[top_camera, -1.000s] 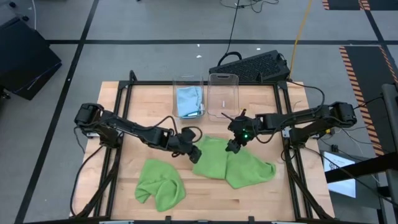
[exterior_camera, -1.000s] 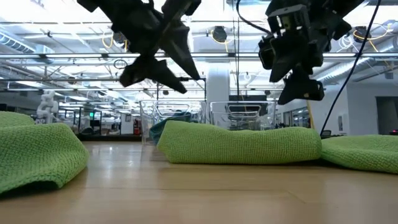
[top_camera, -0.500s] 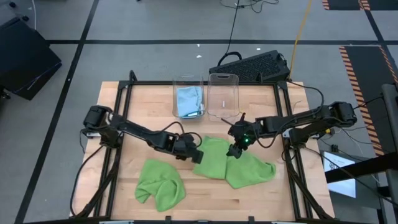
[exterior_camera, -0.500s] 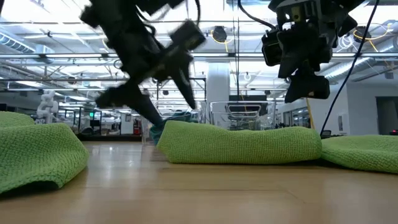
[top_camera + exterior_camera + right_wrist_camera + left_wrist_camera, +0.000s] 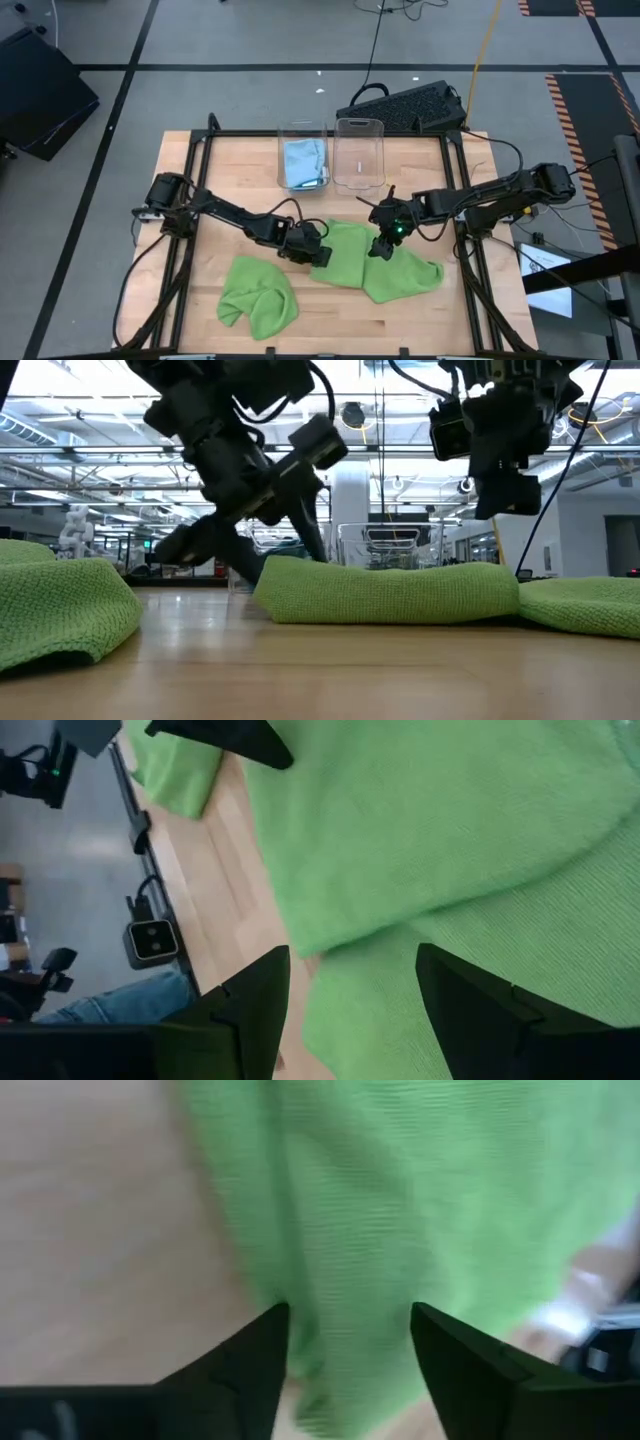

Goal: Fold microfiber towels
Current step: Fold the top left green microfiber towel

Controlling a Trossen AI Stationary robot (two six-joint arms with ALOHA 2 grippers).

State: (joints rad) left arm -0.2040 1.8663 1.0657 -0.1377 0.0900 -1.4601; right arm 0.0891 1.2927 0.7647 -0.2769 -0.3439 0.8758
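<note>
A lime green microfiber towel [image 5: 372, 264] lies rumpled on the table's middle, one part lapping over another [image 5: 430, 830]. My left gripper [image 5: 318, 252] is open and slants down at this towel's left edge [image 5: 275, 575]. In the left wrist view its fingers stand on either side of that edge [image 5: 300, 1280]. My right gripper [image 5: 381, 249] is open and hangs clear above the same towel [image 5: 385, 593]. A second green towel [image 5: 258, 297] lies crumpled at the near left. A light blue towel [image 5: 303, 160] sits in a clear bin. My left gripper comes slanting down from the table's left at the towel's left edge, which lies on the table. Its open fingers [image 5: 250, 1370] straddle that edge. Whether a fingertip touches the cloth, I cannot tell.
Two clear bins stand side by side at the far middle, the left one [image 5: 303, 135] with the blue towel and the right one [image 5: 359, 150] with nothing showing in it. A dark frame [image 5: 190, 200] runs along the table's sides. Bare wood lies between the two green towels.
My left gripper has sunk toward the table and moved a little toward the near edge, at the middle towel's left edge, rolling about its own axis as it went. My right gripper has drifted a little toward the near edge above the towel. Both towels lie as before.
</note>
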